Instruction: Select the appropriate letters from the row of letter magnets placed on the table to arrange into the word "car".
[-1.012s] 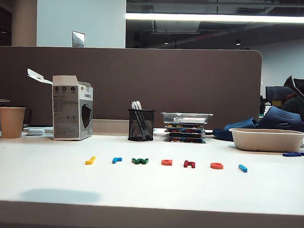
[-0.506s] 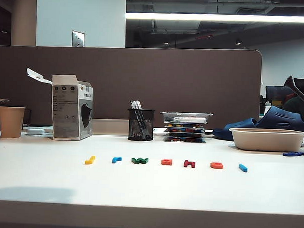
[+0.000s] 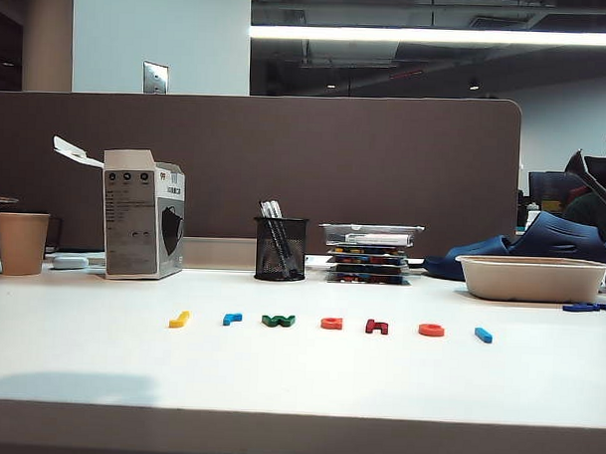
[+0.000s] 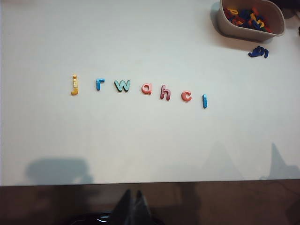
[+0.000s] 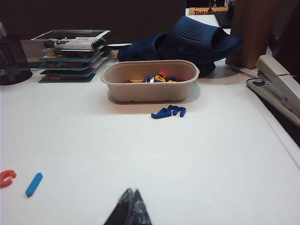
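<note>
Seven letter magnets lie in a row on the white table (image 3: 297,386): yellow "j" (image 3: 179,319), blue "r" (image 3: 232,318), green "w" (image 3: 278,320), orange-red "a" (image 3: 332,323), dark red "h" (image 3: 377,326), orange-red "c" (image 3: 431,330) and a blue bar (image 3: 483,335). The left wrist view looks down on them: "r" (image 4: 99,84), "a" (image 4: 147,88), "c" (image 4: 187,96). My left gripper (image 4: 132,193) is shut and empty, off the table's front edge, far from the row. My right gripper (image 5: 131,191) is shut and empty over bare table, with the "c" (image 5: 5,178) and blue bar (image 5: 33,184) off to its side. Neither gripper shows in the exterior view.
A beige bowl (image 3: 532,278) of spare letters stands at the back right, with a loose dark blue letter (image 3: 589,307) beside it. Along the back are a paper cup (image 3: 22,242), a box (image 3: 142,213), a mesh pen cup (image 3: 280,248) and stacked trays (image 3: 370,251). A stapler (image 5: 276,86) lies at the right edge.
The soft shadow on the table's front left has slid further left in the exterior view. No letter has moved.
</note>
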Motion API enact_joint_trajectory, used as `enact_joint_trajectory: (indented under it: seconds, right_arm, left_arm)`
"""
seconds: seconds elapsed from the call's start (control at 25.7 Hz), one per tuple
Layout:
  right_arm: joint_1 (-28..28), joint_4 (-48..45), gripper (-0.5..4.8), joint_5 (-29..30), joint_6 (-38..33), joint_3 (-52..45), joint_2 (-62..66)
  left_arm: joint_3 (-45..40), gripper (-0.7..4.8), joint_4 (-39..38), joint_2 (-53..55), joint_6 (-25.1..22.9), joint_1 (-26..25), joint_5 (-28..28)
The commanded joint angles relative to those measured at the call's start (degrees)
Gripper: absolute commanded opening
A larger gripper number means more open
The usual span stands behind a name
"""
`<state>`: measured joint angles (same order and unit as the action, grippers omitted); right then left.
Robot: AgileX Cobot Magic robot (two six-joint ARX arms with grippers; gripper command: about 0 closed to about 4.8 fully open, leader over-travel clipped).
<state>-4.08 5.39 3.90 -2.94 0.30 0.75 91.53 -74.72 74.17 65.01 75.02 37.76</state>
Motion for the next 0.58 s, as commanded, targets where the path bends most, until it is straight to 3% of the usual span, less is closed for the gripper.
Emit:
enact_joint_trajectory:
  seconds: [0.04, 0.27, 0.51, 0.58]
  right_arm:
    - [0.09, -1.84, -0.01, -0.13, 0.00, -0.15, -0.76]
    - [0.09, -5.44, -0.02, -0.17, -0.26, 3.43, -0.74]
    - [0.09, 6.03, -0.02, 0.35, -0.22, 21.27, 2.12]
    - [0.09, 12.02, -0.01, 2.97, 0.55, 29.99, 7.89]
  left_arm:
    - [0.26, -0.05, 0.24, -0.13, -0.07, -0.11, 0.61]
    - [0.26, -0.05, 0.24, -0.13, -0.07, -0.11, 0.61]
    - [0.26, -0.05, 0.26, -0.13, -0.07, -0.11, 0.63]
    - [0.26, -0.05, 0.24, -0.13, -0.07, -0.11, 0.61]
